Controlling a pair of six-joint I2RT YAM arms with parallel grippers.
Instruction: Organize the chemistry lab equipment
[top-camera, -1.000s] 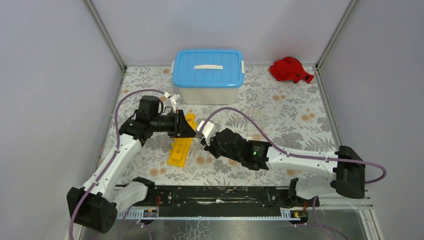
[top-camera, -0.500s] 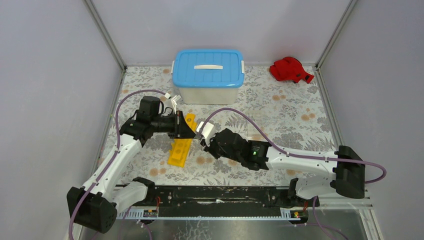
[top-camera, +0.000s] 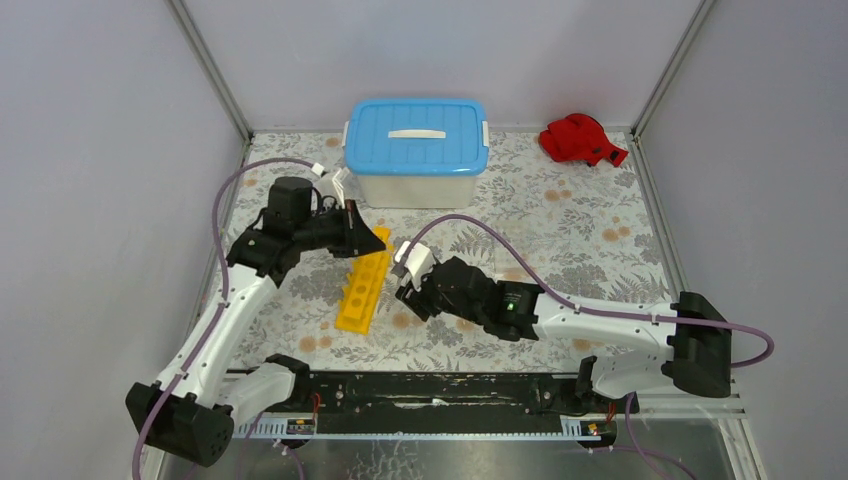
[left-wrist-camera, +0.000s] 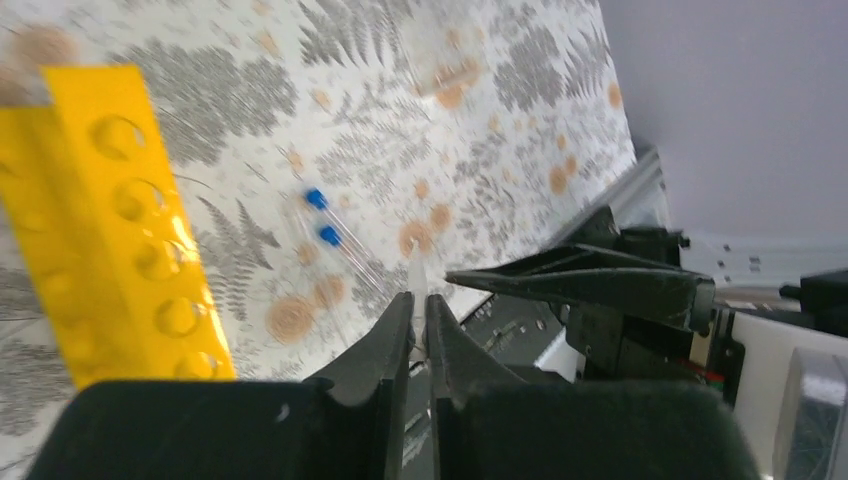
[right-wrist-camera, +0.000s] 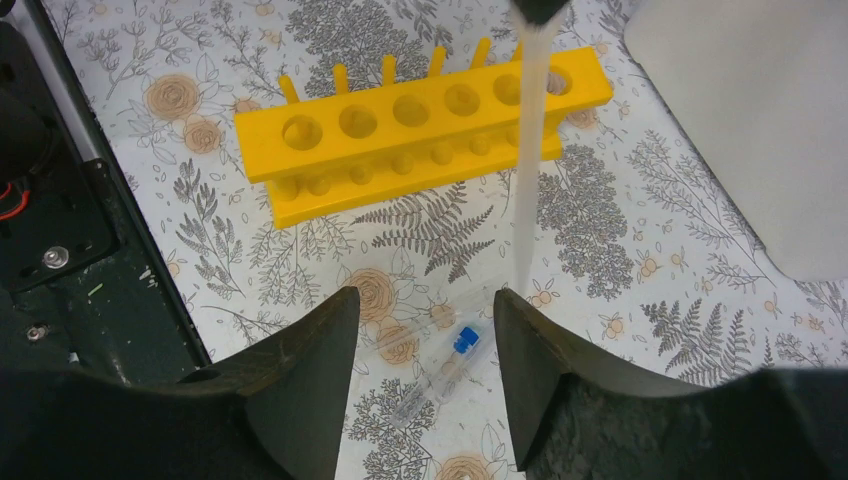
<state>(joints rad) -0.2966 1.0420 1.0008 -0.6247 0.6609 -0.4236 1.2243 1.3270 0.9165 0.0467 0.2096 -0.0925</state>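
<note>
the left pincer (left-wrist-camera: 418, 296) is nearly closed, and its two tips pinch the upper end of a thin clear tube (right-wrist-camera: 527, 150). this tube hangs down almost upright near the far end of the yellow rack (right-wrist-camera: 380, 150). in the right wrist view its lower end seems to be in the air and not inside a hole. the right pincer (right-wrist-camera: 422, 300) has its jaws wide apart and holds nothing. it hovers high over two small blue-capped tubes (right-wrist-camera: 463, 340), which lie close together on the flowered counter (right-wrist-camera: 620, 260), near the long side of the rack. the rack stands on the counter between the two arms, and every hole that i can see in it is empty. so i judge the task to be at an early stage: one tube is lifted and must be put into a hole, the two on the counter are not yet picked up, and no tube is placed in the rack.
</note>
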